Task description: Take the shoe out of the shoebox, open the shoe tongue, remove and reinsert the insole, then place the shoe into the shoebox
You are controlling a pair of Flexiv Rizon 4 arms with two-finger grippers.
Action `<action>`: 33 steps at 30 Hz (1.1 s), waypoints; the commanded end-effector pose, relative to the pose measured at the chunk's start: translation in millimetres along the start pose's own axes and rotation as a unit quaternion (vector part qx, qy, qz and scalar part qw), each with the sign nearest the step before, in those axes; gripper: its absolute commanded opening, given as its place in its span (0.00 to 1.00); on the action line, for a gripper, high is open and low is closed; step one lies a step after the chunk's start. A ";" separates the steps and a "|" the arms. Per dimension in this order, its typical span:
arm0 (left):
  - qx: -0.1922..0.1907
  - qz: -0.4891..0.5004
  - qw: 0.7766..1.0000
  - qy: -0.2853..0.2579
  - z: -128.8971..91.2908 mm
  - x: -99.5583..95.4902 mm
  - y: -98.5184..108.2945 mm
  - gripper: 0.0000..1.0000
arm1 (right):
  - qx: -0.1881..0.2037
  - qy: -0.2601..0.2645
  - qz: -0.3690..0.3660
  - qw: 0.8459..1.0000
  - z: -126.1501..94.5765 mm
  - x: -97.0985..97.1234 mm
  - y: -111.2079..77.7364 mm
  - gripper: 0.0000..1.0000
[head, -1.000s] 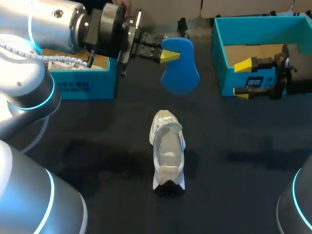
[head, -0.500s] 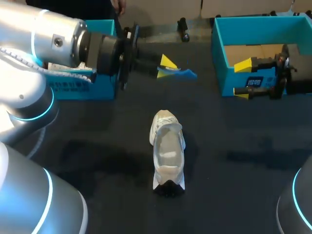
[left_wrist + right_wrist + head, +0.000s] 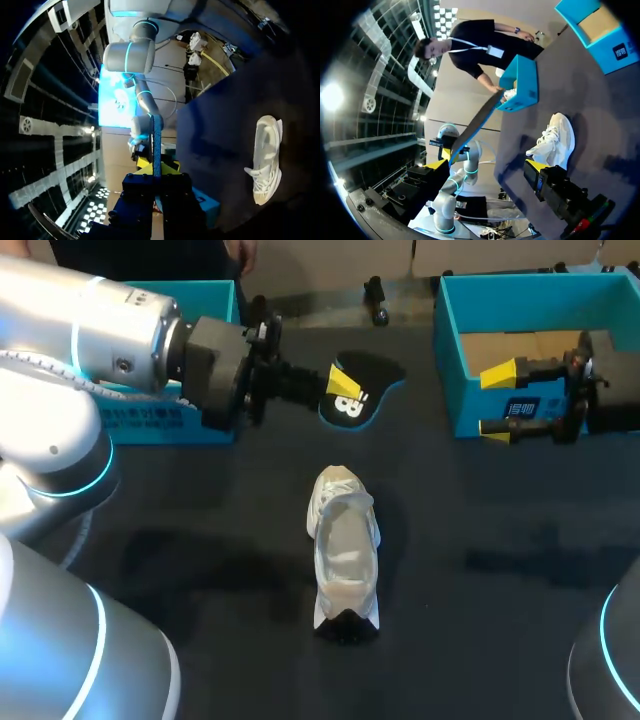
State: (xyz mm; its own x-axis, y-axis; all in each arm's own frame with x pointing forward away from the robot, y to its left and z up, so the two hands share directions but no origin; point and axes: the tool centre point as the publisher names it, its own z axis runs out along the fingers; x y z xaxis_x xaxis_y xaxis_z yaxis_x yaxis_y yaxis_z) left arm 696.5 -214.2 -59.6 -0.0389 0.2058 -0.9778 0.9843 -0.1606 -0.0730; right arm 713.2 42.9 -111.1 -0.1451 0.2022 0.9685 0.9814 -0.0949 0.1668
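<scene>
**Insole out of the shoe, pinched above the tabletop**

Pictured at the middle of a dark tabletop (image 3: 200,570): the white shoe (image 3: 345,545), upright on its sole, opening upward, dark-tipped end toward the near edge, touched by neither arm. Beyond it, nearer the far edge and raised off the surface: the insole (image 3: 372,375), turned with its black top side and a white mark toward the head camera, blue along its edge.

Clenched on one end of that insole from two sides: the left hand (image 3: 347,390), reaching in level from the left, with one yellow tip over the black face. From the left wrist, visible only as a thin blue strip rising from between the fingers, with the shoe well off to one side on the tabletop.

At the right, level and pointing toward the middle: the right hand (image 3: 497,400), released, yellow tips well apart and nothing between them. Seen from the head camera across the near wall of the open teal shoebox (image 3: 447,350), well apart from shoe and insole alike. Inside that shoebox, bare brown cardboard.

Behind the left arm, a second teal box (image 3: 170,420) with something white inside. At its rim in the right wrist view, a person's hand (image 3: 501,91).
</scene>
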 end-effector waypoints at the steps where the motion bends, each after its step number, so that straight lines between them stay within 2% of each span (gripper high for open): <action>1: -0.015 0.081 0.997 -0.004 2.4 2.1 -2.6 0.00 | 0.000 -0.001 0.001 1.000 0.5 0.4 -0.5 1.00; 8: -0.015 0.081 0.997 -0.004 2.4 2.1 -2.6 0.00 | 0.000 -0.001 0.001 1.000 0.5 0.4 -0.5 1.00; 13: -0.060 0.133 0.989 -0.022 6.7 10.9 0.5 0.00 | 0.000 -0.001 0.001 1.000 0.5 0.4 -0.5 1.00; 15: -0.064 0.143 0.987 -0.023 8.6 12.7 1.5 0.00 | 0.002 -0.002 0.002 1.000 1.4 0.5 0.1 1.00; 21: -0.092 0.214 0.972 -0.022 15.8 19.3 0.1 0.00 | 0.011 -0.003 0.013 1.000 12.0 -1.0 6.7 1.00; 26: -0.100 0.231 0.968 -0.020 20.3 29.3 0.7 0.00 | 0.005 -0.003 0.016 1.000 19.9 2.1 12.6 1.00; 33: -0.107 0.245 0.963 -0.027 28.6 41.7 3.2 0.00 | 0.015 0.000 0.018 1.000 33.7 9.3 19.9 1.00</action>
State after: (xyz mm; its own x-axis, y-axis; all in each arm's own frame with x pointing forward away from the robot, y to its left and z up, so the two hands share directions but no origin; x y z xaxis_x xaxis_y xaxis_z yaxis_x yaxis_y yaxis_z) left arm 695.1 -229.6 -99.7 0.4238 0.1188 -0.8979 0.9057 -0.0467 0.4213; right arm 727.0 67.6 -105.2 -0.1136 0.1923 0.9747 0.9878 -0.0834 0.1316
